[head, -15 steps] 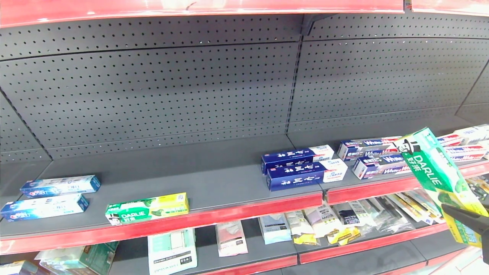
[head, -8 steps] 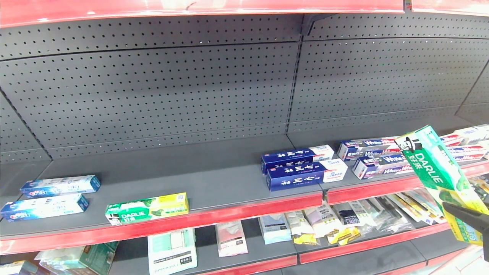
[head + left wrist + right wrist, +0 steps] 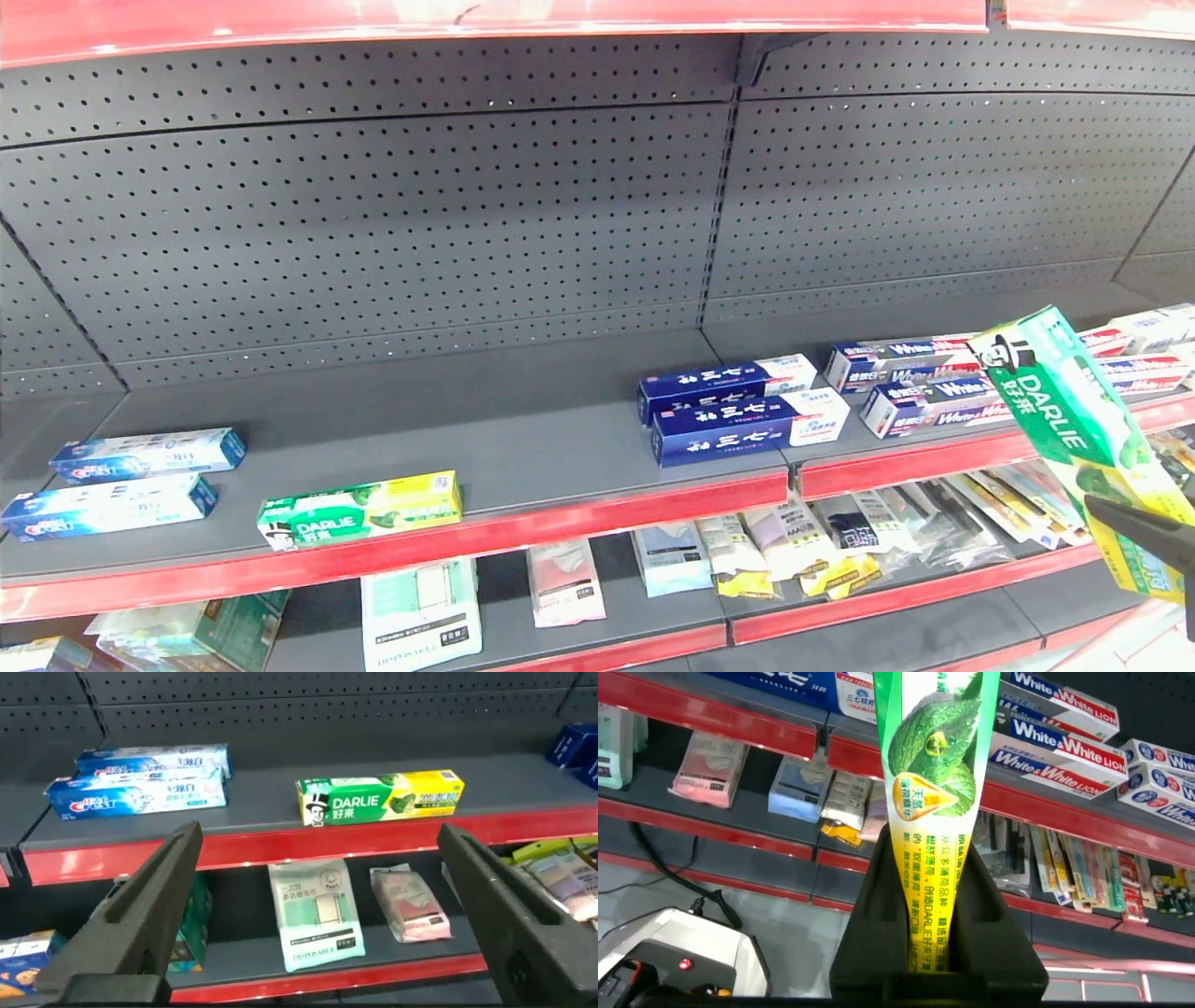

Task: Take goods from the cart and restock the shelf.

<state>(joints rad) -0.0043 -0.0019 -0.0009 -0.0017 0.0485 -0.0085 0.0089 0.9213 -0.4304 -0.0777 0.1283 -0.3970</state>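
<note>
The green toothpaste box [image 3: 1074, 420] in the right end effector [image 3: 929, 873] has barely moved since a second ago; everything on the shelf lies as it did.

That box is clamped at its yellow lower end between the two black fingers [image 3: 878, 887]. It is held in the air, tilted, in front of the right end of the shelf [image 3: 523, 439], with its top end leaning toward the shelf. The left end effector [image 3: 320, 838] is spread wide with nothing in it, facing the left part of the shelf front.

On the lower shelf [image 3: 840, 644] lie flat packets, among them a pale green pouch [image 3: 420, 611] and a pink one [image 3: 565, 579].

On the shelf above, near the red front edge, a second green box [image 3: 359, 509] lies flat. To its left are two light-blue boxes [image 3: 107, 507], one behind the other. Farther right, two dark-blue boxes [image 3: 747, 427] lie touching side by side. Beyond them, partly hidden by the held box, are white, blue and red boxes [image 3: 901, 359].

Behind it all stands the grey pegboard back panel [image 3: 373, 215].
</note>
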